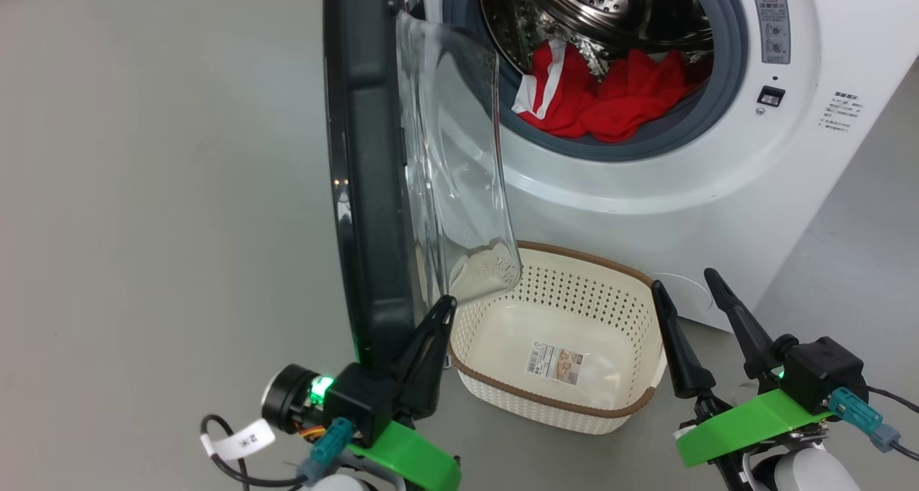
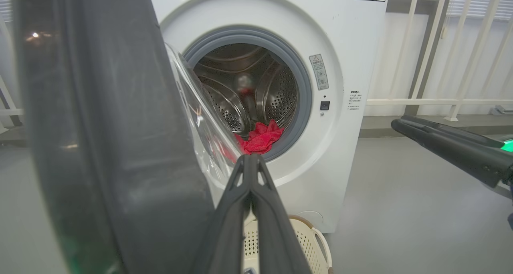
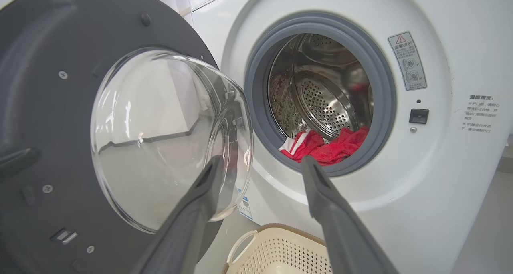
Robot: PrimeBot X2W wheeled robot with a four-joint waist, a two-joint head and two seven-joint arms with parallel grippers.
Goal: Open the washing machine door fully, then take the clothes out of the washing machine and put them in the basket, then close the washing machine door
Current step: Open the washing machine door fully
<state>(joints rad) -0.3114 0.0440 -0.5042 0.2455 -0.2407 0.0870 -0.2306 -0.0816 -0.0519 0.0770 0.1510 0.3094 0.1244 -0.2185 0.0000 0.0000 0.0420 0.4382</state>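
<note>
The washing machine door (image 1: 370, 153) stands swung out, edge-on, to the left of and above the left gripper (image 1: 446, 306). That gripper's two fingers are pressed together with nothing between them. Their tip lies just beside the door's black rim, under the glass bowl (image 1: 452, 153); whether it touches cannot be told. The door's top is cut off in the head view. Between the two grippers, just ahead of their fingertips, the basket (image 1: 574, 258) sits on the floor at the foot of the washing machine (image 1: 646, 189). Its bare base carries a paper label (image 1: 554, 364), and its far left corner is blurred behind the glass bowl. Above and beyond both sets of jaws, the clothes (image 1: 610, 96) lie in a red heap with a white strip at the front lip of the drum (image 1: 610, 3). How far back the heap runs is hidden. The right gripper (image 1: 683, 281) has its jaws wide apart and empty, near the basket's right rim and well short of the drum opening.
</note>
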